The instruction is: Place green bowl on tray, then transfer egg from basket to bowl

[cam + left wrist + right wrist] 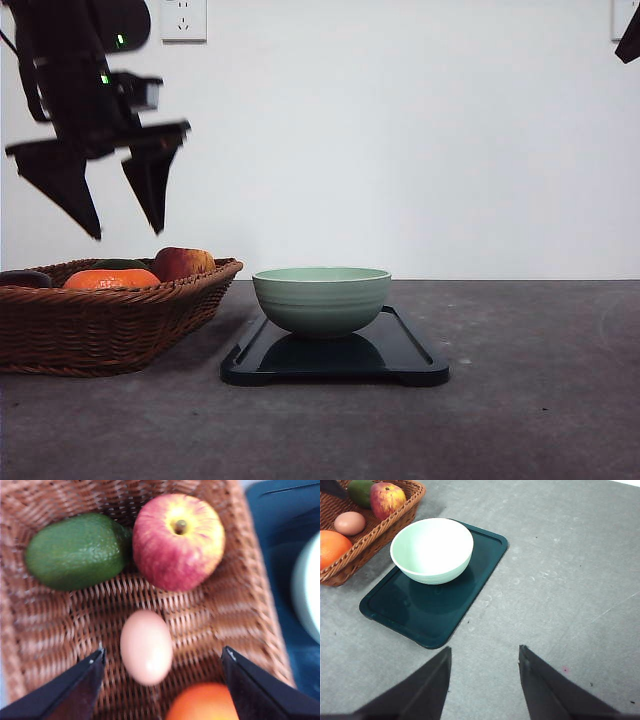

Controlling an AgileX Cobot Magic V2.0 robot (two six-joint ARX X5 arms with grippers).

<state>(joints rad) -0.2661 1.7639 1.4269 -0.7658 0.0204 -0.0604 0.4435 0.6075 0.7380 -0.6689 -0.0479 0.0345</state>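
Presently, the holdings are standing as follows.

Green bowl [321, 298]: sitting upright on the tray [410, 352], toward the end nearer the basket, its hollow showing nothing inside in the right wrist view.

Tray: lying flat on the grey table [540, 400], just beside the basket [110, 325]; whether the two are touching cannot be told from these views.

Basket: resting on the table on the left side of the front view, holding five items.

Egg [146, 646]: lying on the wicker floor of the basket, apart from the other contents, with the orange fruit [204, 702] near it. The left wrist picture is somewhat blurred, so the egg's outline is looking soft.

Apple [178, 541]: sitting stem-up in the basket, red with yellow around the stem, touching or nearly touching the avocado [76, 551], which is lying on its side next to it.

Left gripper [125, 225]: hanging in the air above the basket, well clear of the contents, its two dark fingers spread wide and gripping nothing. In the left wrist view the egg is showing between the parted fingers [75, 690], below them.

Right gripper [484, 657]: hovering over bare table to the side of the tray away from the basket, fingers parted, holding nothing.
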